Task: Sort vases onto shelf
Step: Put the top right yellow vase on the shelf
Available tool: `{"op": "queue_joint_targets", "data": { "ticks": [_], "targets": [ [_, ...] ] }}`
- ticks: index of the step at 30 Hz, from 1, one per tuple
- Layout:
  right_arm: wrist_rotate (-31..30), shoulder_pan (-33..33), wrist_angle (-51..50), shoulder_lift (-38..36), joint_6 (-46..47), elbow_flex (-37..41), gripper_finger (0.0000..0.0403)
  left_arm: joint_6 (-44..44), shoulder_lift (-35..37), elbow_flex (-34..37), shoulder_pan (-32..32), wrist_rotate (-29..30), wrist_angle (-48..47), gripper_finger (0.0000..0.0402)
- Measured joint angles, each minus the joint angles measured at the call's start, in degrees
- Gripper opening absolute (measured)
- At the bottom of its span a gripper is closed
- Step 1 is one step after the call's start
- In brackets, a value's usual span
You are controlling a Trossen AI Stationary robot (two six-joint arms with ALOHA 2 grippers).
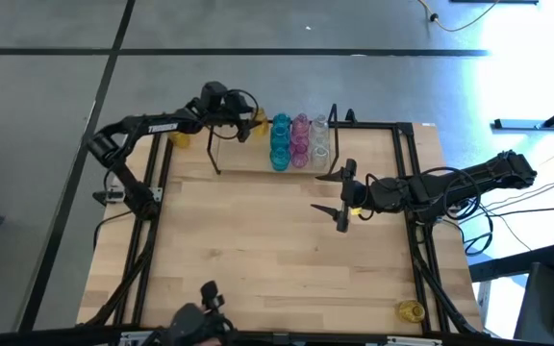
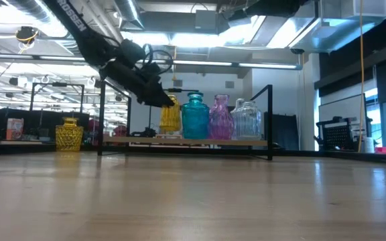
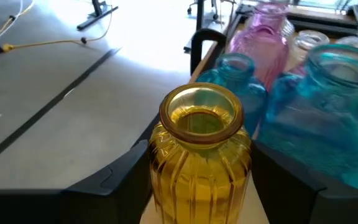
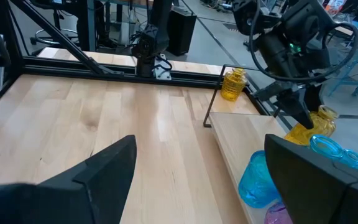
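The shelf (image 1: 248,161) stands along the table's far edge, a black wire frame at each end. Teal vases (image 1: 280,144), pink vases (image 1: 300,139) and clear vases (image 1: 320,139) stand on its right half in rows. My left gripper (image 1: 248,120) reaches in from the table's left and is shut on a yellow vase (image 3: 197,143) just left of the teal ones (image 3: 328,99). My right gripper (image 1: 319,192) hangs open above the table, near the shelf's right end, with nothing between its fingers (image 4: 92,180). My left gripper pinches the yellow vase's ribbed body (image 3: 157,165) between its two fingers, one on each side below the shoulder. The fingers slant down from the table's left. The vase stands upright over the shelf's board; I cannot tell whether its base touches it.
A second yellow vase (image 1: 179,139) stands on the table beyond the shelf's left end. A third (image 1: 410,310) sits near the table's near right corner. Black frame rails (image 1: 421,250) run along the table's sides. Bare wood (image 1: 258,250) lies in the middle.
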State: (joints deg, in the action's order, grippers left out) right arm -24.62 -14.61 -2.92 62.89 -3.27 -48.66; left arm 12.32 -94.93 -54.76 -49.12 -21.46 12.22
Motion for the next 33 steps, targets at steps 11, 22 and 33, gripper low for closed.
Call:
{"op": "queue_joint_targets", "data": {
  "ticks": [11, 22, 33],
  "targets": [
    [0.0, 0.0, 0.0, 0.0, 0.0, 0.0, 0.0333, -1.7, -4.9, -0.1, 0.0, 0.0, 4.3, 0.0244],
    [0.0, 0.0, -0.1, 0.0, 0.0, 0.0, 0.0333, -2.8, -4.9, -0.1, 0.6, 2.7, 4.1, 0.0247],
    [0.0, 0.0, -0.1, 0.0, 0.0, 0.0, 0.0333, -2.4, -4.9, -0.1, 1.8, 2.5, 3.9, 0.0263]
  ]
}}
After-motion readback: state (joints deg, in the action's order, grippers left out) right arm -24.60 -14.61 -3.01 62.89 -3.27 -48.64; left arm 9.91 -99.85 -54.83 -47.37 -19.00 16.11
